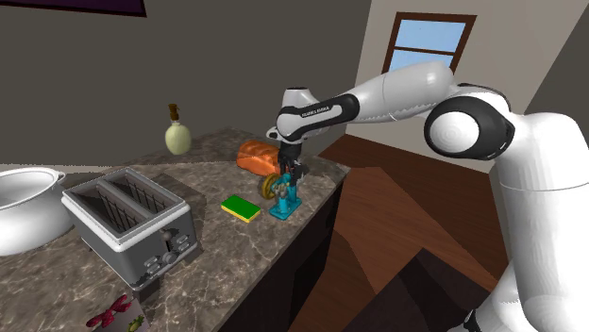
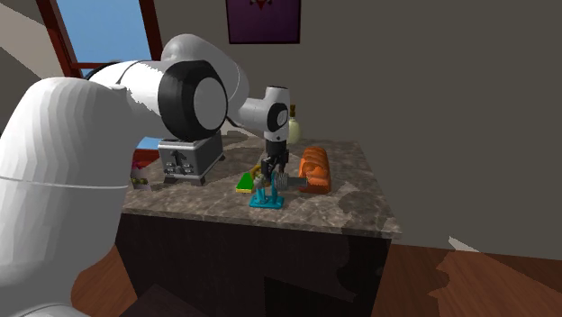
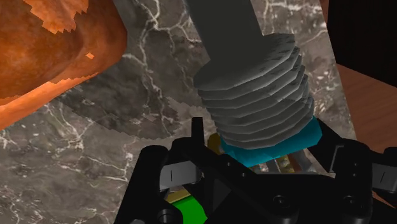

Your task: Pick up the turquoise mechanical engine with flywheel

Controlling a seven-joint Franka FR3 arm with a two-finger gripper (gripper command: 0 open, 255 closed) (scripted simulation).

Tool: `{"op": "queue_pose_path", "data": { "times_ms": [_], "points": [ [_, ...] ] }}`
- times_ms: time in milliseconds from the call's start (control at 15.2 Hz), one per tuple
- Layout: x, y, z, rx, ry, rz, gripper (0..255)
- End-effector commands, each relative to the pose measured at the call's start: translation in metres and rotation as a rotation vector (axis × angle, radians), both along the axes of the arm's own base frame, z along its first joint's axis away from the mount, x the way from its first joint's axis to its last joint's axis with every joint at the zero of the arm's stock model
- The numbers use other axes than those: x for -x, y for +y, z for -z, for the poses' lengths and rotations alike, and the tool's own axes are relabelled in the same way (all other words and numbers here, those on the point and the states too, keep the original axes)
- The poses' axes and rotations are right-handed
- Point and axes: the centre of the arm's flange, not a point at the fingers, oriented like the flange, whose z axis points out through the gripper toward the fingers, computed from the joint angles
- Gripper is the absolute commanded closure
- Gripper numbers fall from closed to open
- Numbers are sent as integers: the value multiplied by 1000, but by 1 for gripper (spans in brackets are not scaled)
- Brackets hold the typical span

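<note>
Both fingers (image 3: 159,184) of the pincer (image 1: 291,178) stand apart, straddling the turquoise engine (image 1: 282,202) on the counter (image 1: 208,174).

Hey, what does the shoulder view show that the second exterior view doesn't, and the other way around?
Shoulder view, not the second: the big white pot beside the toaster. Second exterior view, not the shoulder: the red motif on the wall picture. Both: that toaster, the gripper at the turquoise engine, the green and yellow sponge, the bread loaf and the pale bottle.
</note>
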Motion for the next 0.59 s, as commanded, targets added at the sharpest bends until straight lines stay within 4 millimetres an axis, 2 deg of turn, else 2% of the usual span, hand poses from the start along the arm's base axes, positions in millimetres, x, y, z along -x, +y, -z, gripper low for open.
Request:
{"op": "queue_pose_path", "data": {
  "times_ms": [0, 528],
  "points": [
    [1, 0, -11, 0, -1, 0, 255],
    [1, 0, -53, 0, -1, 0, 255]
  ]
}}
